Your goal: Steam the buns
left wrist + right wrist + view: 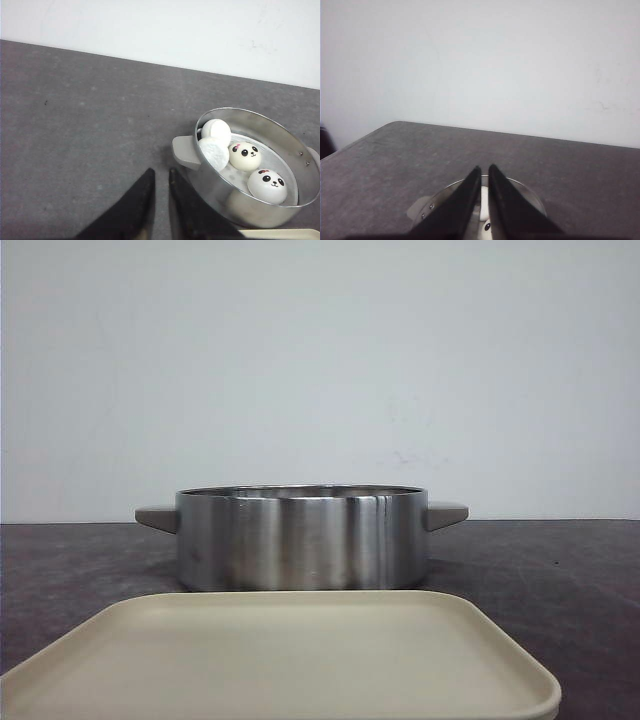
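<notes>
Buns [239,159]: four, white, all inside the steel pot [280,210]. Two show panda faces; two lie tipped, pale undersides showing, nearest the pot's grey handle [184,152].

Pot: uncovered, standing on the dark table [85,115], just beside and ahead of the left fingers [159,187]; ahead of and well below the right fingers [484,182].

Tray [290,660]: beige, nothing on it, in front of the pot.

Left fingers: closed to a narrow slit, grasping nothing. Right fingers: likewise nearly together, grasping nothing.

Progress, as judged: loading appears complete, since the tray is bare and every bun sits in the pot. No lid is visible; any covering remains undone.
</notes>
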